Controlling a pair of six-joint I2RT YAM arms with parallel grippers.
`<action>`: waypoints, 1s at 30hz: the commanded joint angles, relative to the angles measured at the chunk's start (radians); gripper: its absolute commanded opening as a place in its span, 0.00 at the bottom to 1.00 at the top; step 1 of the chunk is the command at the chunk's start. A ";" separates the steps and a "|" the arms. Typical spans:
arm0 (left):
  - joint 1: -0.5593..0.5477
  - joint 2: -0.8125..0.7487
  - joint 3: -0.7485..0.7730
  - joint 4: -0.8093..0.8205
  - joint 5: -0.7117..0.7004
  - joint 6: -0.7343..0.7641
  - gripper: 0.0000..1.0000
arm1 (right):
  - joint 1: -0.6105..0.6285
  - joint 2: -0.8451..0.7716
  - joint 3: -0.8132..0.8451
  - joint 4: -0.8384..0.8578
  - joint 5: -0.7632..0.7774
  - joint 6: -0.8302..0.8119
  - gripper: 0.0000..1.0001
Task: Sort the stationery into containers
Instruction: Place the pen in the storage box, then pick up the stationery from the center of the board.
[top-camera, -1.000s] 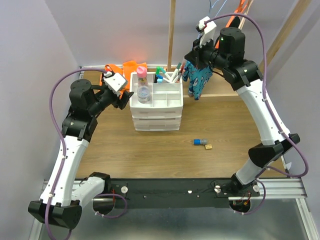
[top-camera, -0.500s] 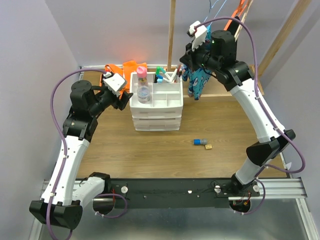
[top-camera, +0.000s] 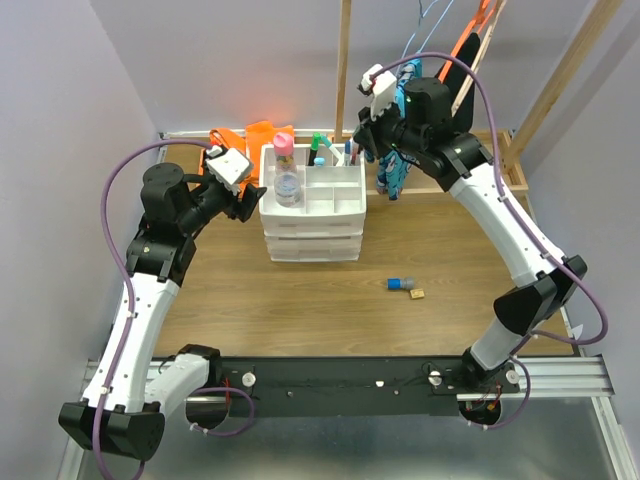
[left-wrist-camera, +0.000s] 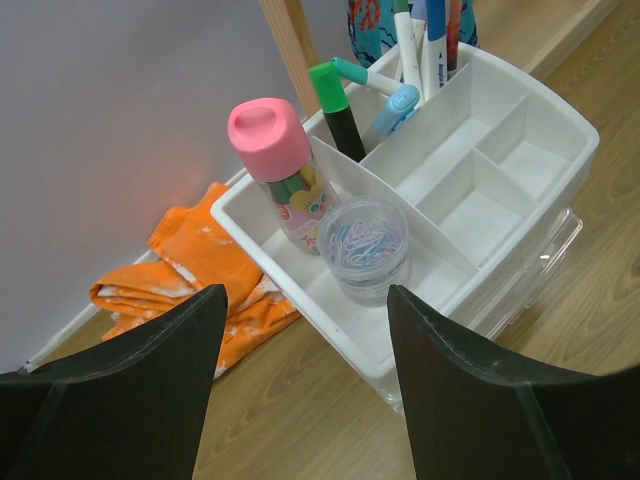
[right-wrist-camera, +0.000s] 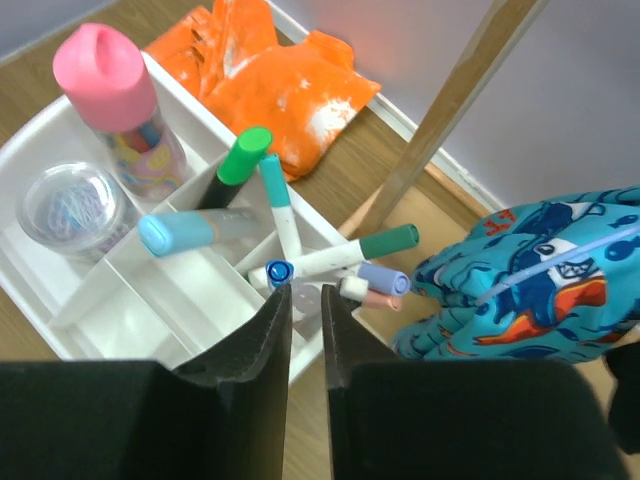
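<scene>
Right fingers (right-wrist-camera: 250, 390) hide most of the blue-tipped marker (right-wrist-camera: 278, 271).

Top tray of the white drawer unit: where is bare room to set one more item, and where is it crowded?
Bare: the narrow middle compartment and the two small ones beside it, right of the clear jar and in front of the markers. Crowded: the markers' back compartment, and the left compartment around the pink-capped tube.
</scene>
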 joint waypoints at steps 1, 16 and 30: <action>0.006 -0.017 -0.003 0.025 0.016 -0.018 0.74 | 0.007 -0.069 -0.027 -0.025 0.050 0.005 0.34; 0.007 -0.004 0.039 0.006 0.025 -0.015 0.74 | 0.007 -0.503 -0.490 -0.164 0.029 -0.246 0.49; 0.007 0.006 0.046 -0.047 0.061 0.005 0.74 | 0.007 -0.489 -0.857 -0.392 -0.131 -0.629 0.57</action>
